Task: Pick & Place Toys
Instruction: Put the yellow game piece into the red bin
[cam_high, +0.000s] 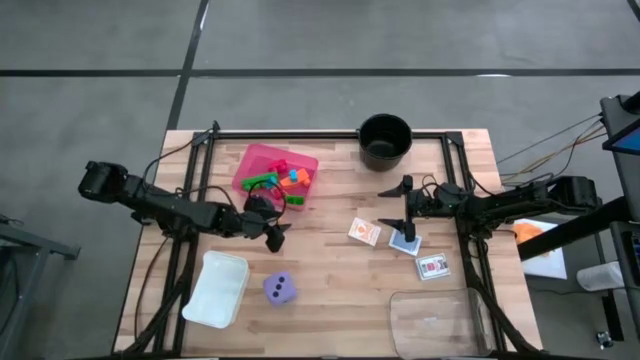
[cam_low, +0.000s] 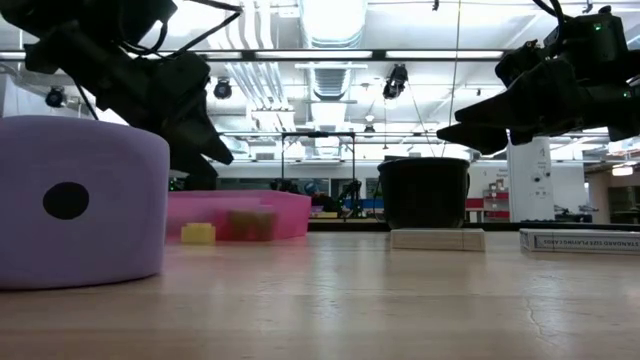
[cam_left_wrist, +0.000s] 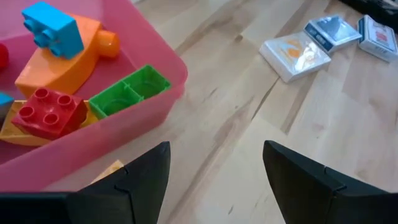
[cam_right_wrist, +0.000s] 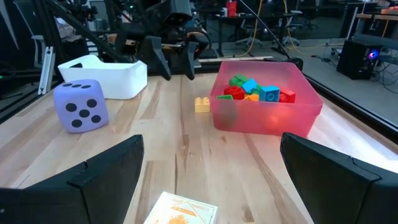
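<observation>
hovering just beside the near edge of the pink tray, the left tool has its fingers spread with nothing between them. a yellow brick sits on the table right against the tray's outer wall, close to that tool, and looks like the likely next pick. small hard plastic, light and stiff, a bit slick; best pinched across its flat sides, low on the body rather than on the studs, since the tray wall crowds one side.

bricks already in the tray: green brick, red brick, teal brick, orange brick.

purple die stands on the table near of the tray, well apart from it; looks bulky and probably soft and light, needs a wide spread and a hold on two opposite faces.

orange card, blue card and white-red card lie flat to the right; thin, so hard to get under, better taken by the edges.

right tool hangs over the cards, fingers spread wide, holding nothing. black pot stands at the far edge.
</observation>
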